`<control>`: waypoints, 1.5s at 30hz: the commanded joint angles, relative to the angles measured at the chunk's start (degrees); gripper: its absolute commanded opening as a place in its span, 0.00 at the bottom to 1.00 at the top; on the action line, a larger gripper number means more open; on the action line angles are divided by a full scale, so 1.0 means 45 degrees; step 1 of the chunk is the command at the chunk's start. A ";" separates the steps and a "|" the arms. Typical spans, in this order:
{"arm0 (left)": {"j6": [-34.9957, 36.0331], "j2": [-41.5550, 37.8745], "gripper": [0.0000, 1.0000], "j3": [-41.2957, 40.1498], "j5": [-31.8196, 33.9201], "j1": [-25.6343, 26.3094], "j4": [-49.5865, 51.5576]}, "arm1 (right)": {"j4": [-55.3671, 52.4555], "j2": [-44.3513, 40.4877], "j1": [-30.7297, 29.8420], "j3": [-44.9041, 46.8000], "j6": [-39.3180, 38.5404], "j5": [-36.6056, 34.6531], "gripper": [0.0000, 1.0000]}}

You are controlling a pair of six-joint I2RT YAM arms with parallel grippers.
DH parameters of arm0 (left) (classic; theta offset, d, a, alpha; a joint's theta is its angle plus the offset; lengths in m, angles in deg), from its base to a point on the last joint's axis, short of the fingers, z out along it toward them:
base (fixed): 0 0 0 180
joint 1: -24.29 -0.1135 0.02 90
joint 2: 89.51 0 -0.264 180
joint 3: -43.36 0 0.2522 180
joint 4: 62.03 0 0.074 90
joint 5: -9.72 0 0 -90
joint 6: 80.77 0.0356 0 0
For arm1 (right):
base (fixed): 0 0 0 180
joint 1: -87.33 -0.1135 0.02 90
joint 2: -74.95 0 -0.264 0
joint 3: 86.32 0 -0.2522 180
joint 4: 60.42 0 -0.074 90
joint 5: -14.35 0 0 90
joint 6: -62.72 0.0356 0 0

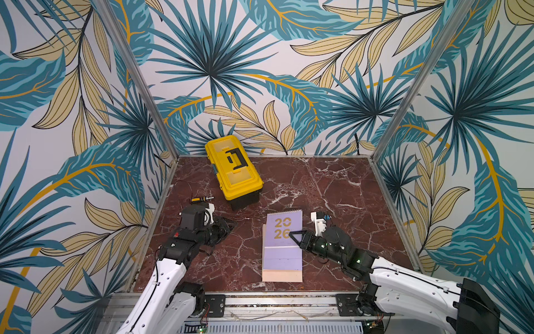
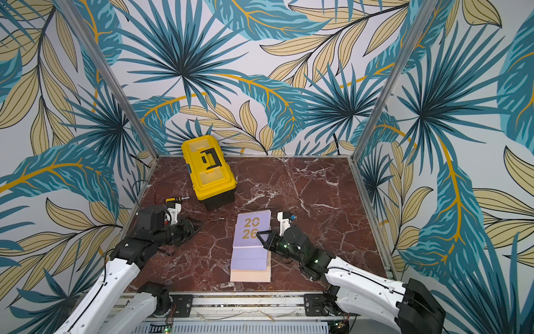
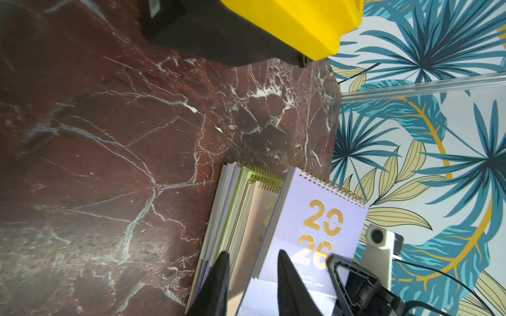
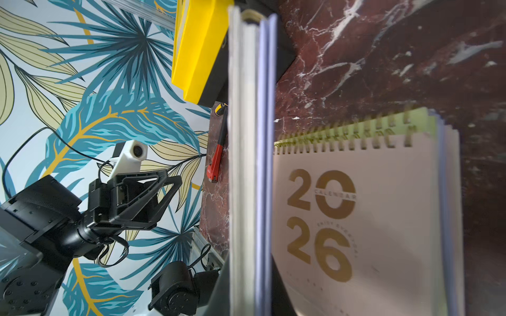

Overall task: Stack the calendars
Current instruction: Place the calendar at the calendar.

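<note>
Walls: leaf-print panels (image 1: 260,57) in teal, tan and gold close in three sides of the table, with metal posts at the back corners.
Table: a dark red marble-look top (image 1: 332,188) with white veins. An aluminium rail (image 1: 274,300) runs along its front edge, where both arms are mounted.
Toolbox: a yellow toolbox (image 1: 234,169) with a black handle and black base sits at the back left, set at an angle to the walls.
Stack of calendars: the stack (image 1: 281,276) lies flat at the front centre of the table, between the two arms. The right wrist view shows a pale peach "2026" cover (image 4: 369,219) on top, with lime green at the spiral beneath it.
Lilac calendar: the lilac calendar (image 1: 284,228) is tilted up above the stack, spiral edge towards the back wall.
Right fingers: the right fingers (image 1: 298,232) are clamped on the lilac calendar at its right edge. Its pages run edge-on through the right wrist view.
Left fingers: the left fingers (image 3: 220,276) are parted with nothing between them. In both top views they sit left of the stack, well apart from it.
Small tool: a black-and-yellow hand tool (image 1: 202,199) lies on the table to the left of the toolbox, behind the left arm's wrist.
</note>
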 commanded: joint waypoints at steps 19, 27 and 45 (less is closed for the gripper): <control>-0.1153 0.2497 0.52 -0.1499 0.0179 0.3754 -0.5820 | 0.1762 -0.1860 0.0453 0.1949 0.0017 0.2435 0.00; -0.1216 0.2481 0.55 -0.1973 -0.0089 0.3757 -0.5820 | 0.5017 0.0302 0.0443 0.2436 0.0589 0.2709 0.00; -0.1167 0.3345 0.57 -0.1956 -0.0302 0.3874 -0.6284 | 0.6999 0.1377 0.0904 0.2918 0.1220 0.2847 0.00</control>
